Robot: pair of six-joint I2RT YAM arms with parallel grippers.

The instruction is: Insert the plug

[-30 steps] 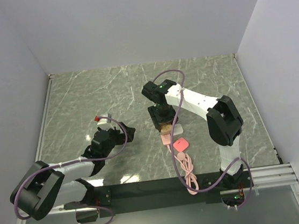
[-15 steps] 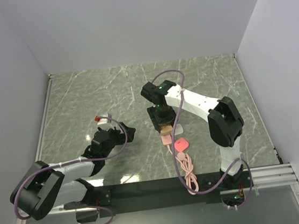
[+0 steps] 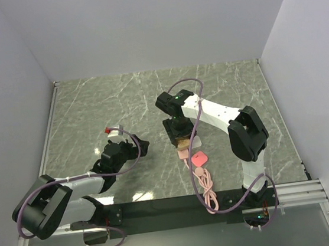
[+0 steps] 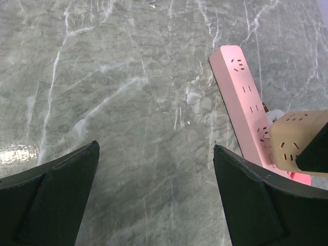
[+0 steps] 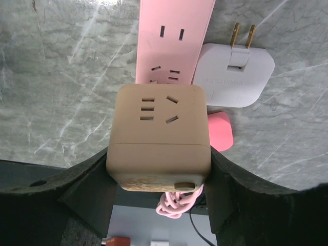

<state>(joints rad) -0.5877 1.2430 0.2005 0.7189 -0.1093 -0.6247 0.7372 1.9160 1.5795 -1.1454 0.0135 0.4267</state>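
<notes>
The coral-pink plug [image 5: 220, 131] lies flat on the table beside the pale-pink power strip [image 5: 174, 36], partly hidden behind the tan cube [image 5: 159, 136]. It also shows in the top view [image 3: 199, 158]. My right gripper [image 5: 159, 166] is shut on the tan cube and holds it over the strip's near end. I cannot tell whether the cube touches the strip. My left gripper [image 4: 156, 148] is open and empty over bare table, left of the strip [image 4: 245, 105] and the cube [image 4: 297, 141].
A white two-prong adapter [image 5: 233, 72] lies against the strip's right side. The strip's coiled pink cord [image 3: 208, 192] runs to the near edge. A small red and white part sits on the left arm's wrist.
My right gripper with the tan cube has barely moved over the strip's end. The left arm has barely moved.
</notes>
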